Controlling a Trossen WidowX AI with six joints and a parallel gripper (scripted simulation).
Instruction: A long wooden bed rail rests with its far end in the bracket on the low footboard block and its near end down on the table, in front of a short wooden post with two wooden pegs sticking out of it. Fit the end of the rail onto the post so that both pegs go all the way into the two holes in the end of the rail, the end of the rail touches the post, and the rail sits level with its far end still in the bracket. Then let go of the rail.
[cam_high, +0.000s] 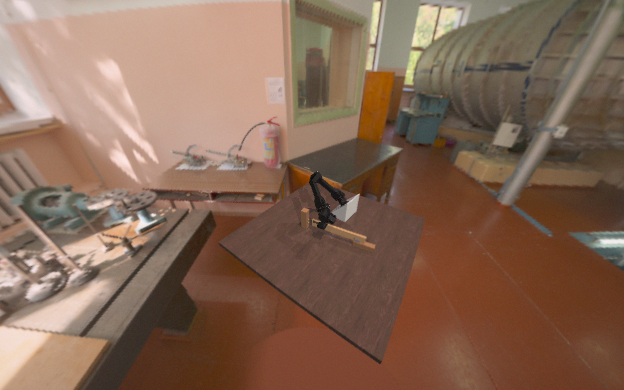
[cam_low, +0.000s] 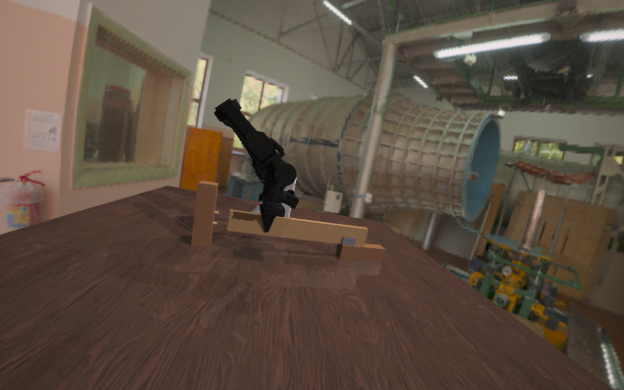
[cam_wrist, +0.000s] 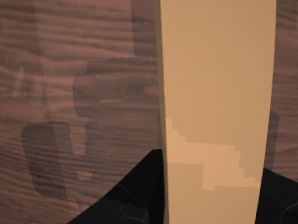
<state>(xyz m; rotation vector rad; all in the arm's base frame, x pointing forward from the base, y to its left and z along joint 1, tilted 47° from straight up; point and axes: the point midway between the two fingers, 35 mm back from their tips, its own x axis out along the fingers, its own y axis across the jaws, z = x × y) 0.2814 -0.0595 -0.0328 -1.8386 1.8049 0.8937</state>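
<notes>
The wooden rail (cam_high: 347, 233) (cam_low: 310, 230) (cam_wrist: 217, 75) is held off the table at its near end, roughly level. Its far end is at the bracket (cam_low: 348, 241) on the low footboard block (cam_high: 369, 246) (cam_low: 365, 253); how deep it sits there is hard to tell. The upright post (cam_high: 305, 219) (cam_low: 204, 215) stands beyond the near end, with a small gap between them. Two short pegs stick out of the post toward the rail, outside it. The holes are hidden. My gripper (cam_high: 323, 226) (cam_low: 267, 229) (cam_wrist: 184, 158) is shut on the rail, fingers on both sides, nearer its post end.
The dark wooden table (cam_high: 320, 280) (cam_low: 250, 310) carries the post, block and arm. A white panel (cam_high: 350, 207) stands behind the rail near the arm. Shadows of the arm and rail fall on the table around the post and under the rail.
</notes>
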